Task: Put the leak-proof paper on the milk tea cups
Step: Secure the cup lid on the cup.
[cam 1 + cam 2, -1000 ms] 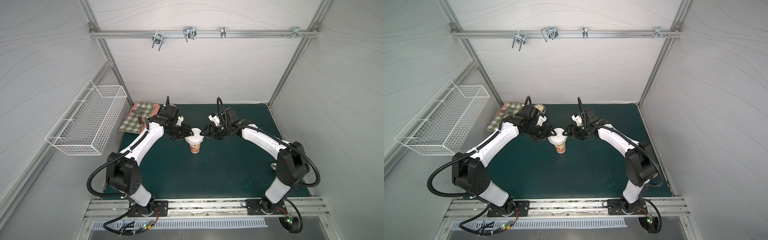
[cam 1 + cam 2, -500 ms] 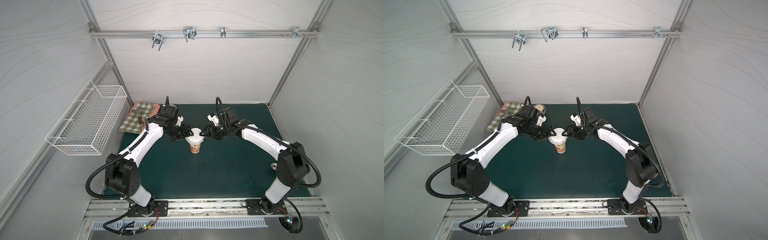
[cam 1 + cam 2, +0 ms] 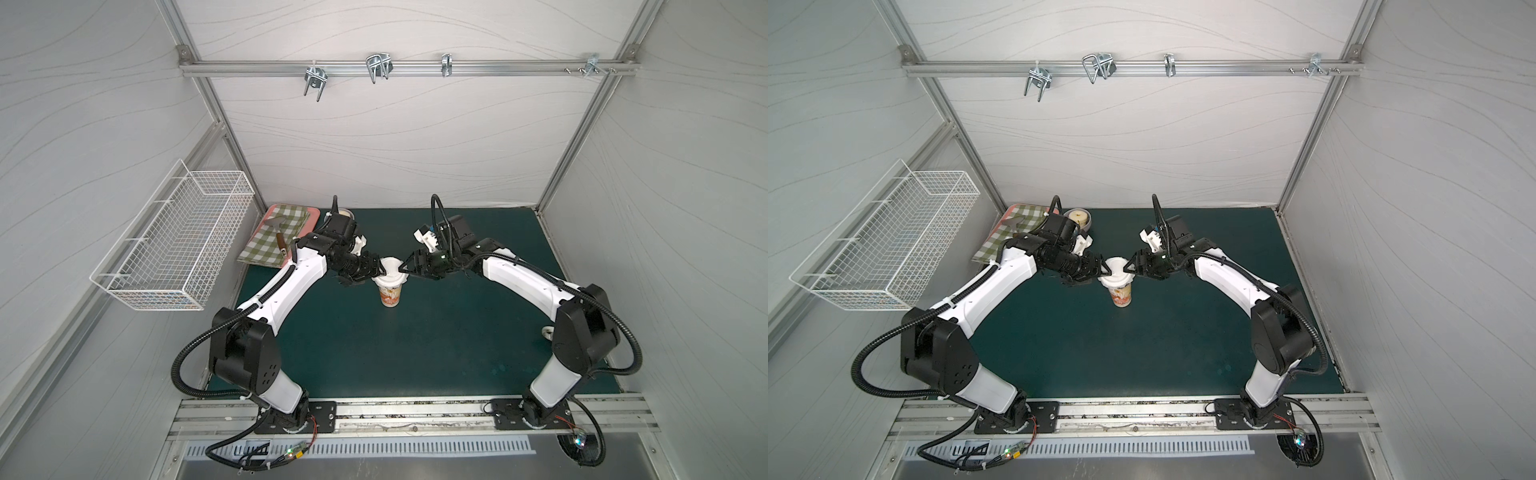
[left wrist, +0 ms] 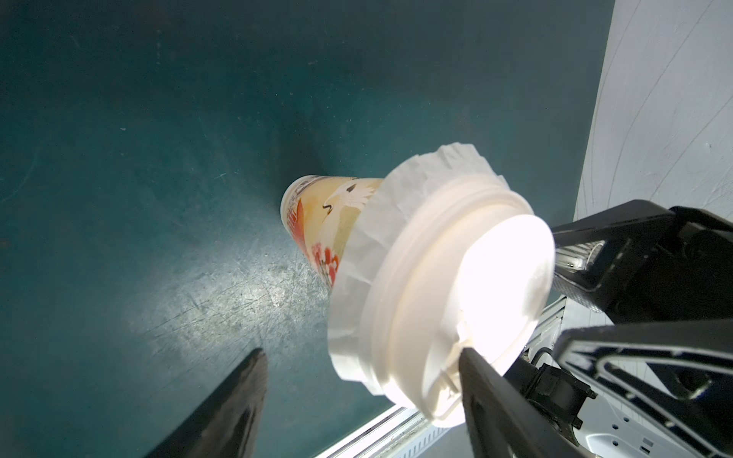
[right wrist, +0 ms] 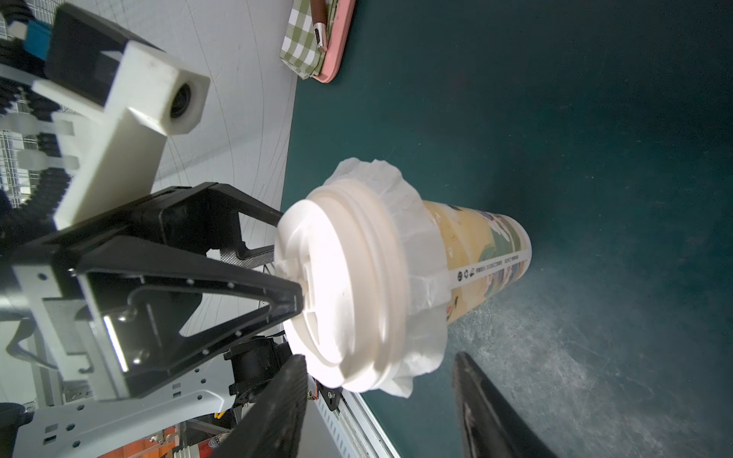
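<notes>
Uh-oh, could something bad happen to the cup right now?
1. The tall white-and-orange paper cup stands free on the dark green mat, while the left tool and right tool meet at its lidded top, jaws open. An uneven push might tip it over.
2. The thin crinkled whitish paper sticks out unevenly under the white plastic lid. Pressing harder could tear it or leave the lid crooked.

Lab booth: aluminium frame (image 3: 395, 68), white panels (image 3: 374, 137)

crinkled paper (image 4: 377, 222), smooth plastic lid (image 4: 456, 285), scuffed mat (image 4: 158, 198)
</notes>
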